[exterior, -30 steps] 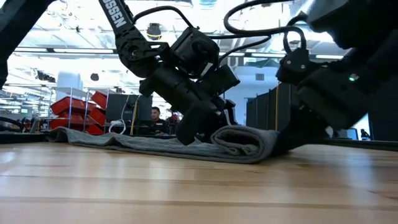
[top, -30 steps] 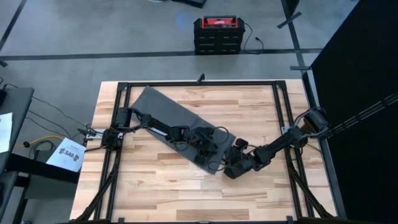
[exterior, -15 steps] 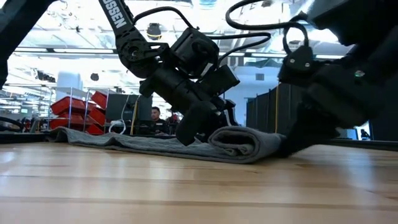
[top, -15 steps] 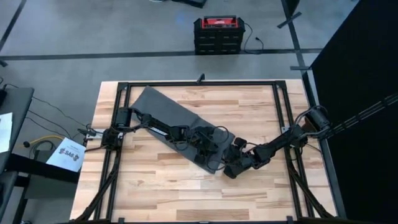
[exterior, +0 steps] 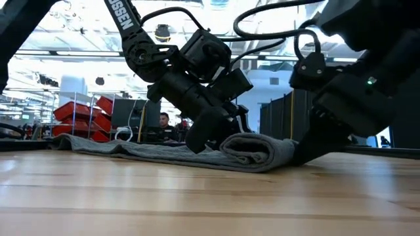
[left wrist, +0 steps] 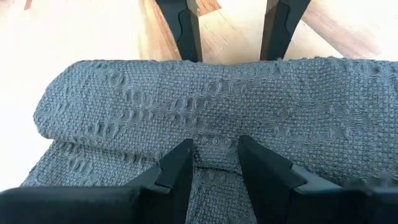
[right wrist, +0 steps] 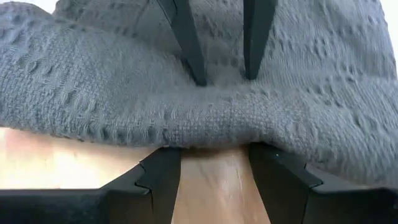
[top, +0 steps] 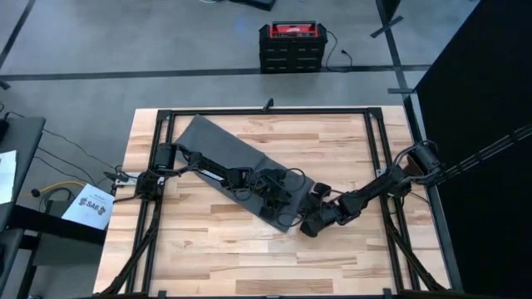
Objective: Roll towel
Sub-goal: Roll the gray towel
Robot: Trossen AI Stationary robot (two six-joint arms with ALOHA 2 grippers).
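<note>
Towel (top: 229, 158) rolled at its near-right end. Left gripper (left wrist: 214, 160) spread on the roll top, right gripper (right wrist: 214, 163) spread under its edge.

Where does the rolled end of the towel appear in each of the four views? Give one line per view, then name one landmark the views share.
High view: the rolled end of the towel lies just right of centre, between both grippers.
Low view: the roll sits mid-picture on the table.
Left wrist view: it fills the middle band.
Right wrist view: it spans the upper half.
Shared landmark: the light wooden table.
</note>
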